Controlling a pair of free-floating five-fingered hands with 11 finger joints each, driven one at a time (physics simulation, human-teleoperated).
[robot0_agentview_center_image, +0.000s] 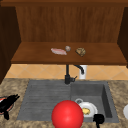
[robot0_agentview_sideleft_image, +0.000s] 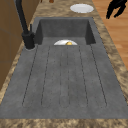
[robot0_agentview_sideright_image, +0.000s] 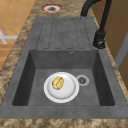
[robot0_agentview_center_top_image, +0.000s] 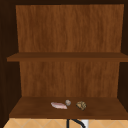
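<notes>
My left hand (robot0_agentview_center_image: 8, 102) hovers at the far left over a red-rimmed plate (robot0_agentview_center_image: 2, 108), fingers stretched toward the sink and holding nothing. That plate (robot0_agentview_sideright_image: 51, 8) lies on the counter past the draining board. My right hand (robot0_agentview_center_image: 98, 119) hangs at the front edge of the sink basin, near a white plate (robot0_agentview_center_image: 92, 108) with a yellow food piece (robot0_agentview_center_image: 86, 111). In the left side view the right hand (robot0_agentview_sideleft_image: 115, 8) floats out over the floor with loose fingers and nothing in them. A big red ball (robot0_agentview_center_image: 67, 114) shows before the sink's front edge.
A black tap (robot0_agentview_center_image: 67, 75) stands behind the sink (robot0_agentview_sideright_image: 22, 75). The wooden shelf (robot0_agentview_center_image: 30, 56) above carries a pink piece (robot0_agentview_center_image: 58, 51), a small grey lump (robot0_agentview_center_image: 67, 48) and a brown lump (robot0_agentview_center_image: 80, 51). Another white plate (robot0_agentview_sideleft_image: 81, 8) lies on the right counter.
</notes>
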